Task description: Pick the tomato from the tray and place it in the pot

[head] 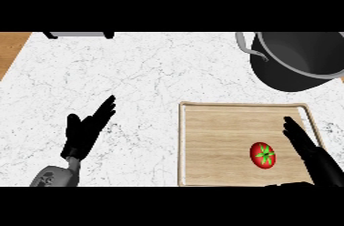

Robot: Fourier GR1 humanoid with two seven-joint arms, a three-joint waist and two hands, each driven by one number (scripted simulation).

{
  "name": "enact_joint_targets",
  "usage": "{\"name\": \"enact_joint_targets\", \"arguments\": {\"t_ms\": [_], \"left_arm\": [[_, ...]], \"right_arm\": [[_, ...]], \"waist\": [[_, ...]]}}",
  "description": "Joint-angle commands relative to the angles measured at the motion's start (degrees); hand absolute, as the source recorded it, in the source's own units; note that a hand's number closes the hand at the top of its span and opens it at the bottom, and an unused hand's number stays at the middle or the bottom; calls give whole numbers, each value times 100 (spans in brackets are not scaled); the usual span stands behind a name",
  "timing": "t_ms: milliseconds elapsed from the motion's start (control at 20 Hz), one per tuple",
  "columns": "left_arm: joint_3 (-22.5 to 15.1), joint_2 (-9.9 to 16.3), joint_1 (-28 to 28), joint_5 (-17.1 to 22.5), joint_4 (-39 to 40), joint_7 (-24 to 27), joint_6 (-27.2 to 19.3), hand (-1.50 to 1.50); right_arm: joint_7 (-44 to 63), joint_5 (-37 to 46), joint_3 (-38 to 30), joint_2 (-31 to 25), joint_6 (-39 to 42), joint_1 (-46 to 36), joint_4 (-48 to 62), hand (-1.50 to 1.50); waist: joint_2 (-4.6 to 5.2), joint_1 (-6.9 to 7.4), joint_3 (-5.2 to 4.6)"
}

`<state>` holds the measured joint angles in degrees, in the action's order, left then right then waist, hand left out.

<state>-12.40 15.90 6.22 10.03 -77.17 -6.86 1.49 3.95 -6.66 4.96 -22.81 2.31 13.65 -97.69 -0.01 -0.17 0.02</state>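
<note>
1. Seen from the head view, the round red tomato with a green star-shaped calyx [263,155] lies on the pale wooden rectangular tray [215,143], toward the tray's right edge and nearer its near edge than its far one.
2. Just beside the tomato, on its right, the black right hand [306,145] hovers over the tray's right edge with fingers straight and together, holding nothing and not visibly touching the fruit.
3. Well apart, over the white marbled counter [134,74] to the left of the tray, the black left hand [84,131] rests with fingers straight and slightly spread, empty.
4. Beyond the tray's far right corner stands the dark grey metal pot with a looped handle [299,56], open and nothing visible inside.
5. Likely the tomato is light, smooth and a little slippery, soft enough to bruise; taking it across its widest middle, thumb opposite fingers, seems safest.
6. No brand, label or writing can be read anywhere.
</note>
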Motion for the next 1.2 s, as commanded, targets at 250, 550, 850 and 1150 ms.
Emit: {"name": "enact_joint_targets", "arguments": {"t_ms": [250,550,850,1150], "left_arm": [[258,-197,129,-238,200,64,215,0],[180,-324,-66,-322,-198,-103,128,0],[169,-426,-120,-391,-142,-66,121,0],[317,-207,-11,-244,-151,-77,432,0]], "right_arm": [[-725,-186,-212,684,412,-307,1379,-150],[-1536,1067,378,782,97,-251,1527,150],[-1895,470,-26,932,481,-673,2367,150],[-2315,-4,-550,422,1194,-1218,2843,150]], "waist": [[4,6,-1],[-2,35,1],[10,59,3],[32,165,11]]}}
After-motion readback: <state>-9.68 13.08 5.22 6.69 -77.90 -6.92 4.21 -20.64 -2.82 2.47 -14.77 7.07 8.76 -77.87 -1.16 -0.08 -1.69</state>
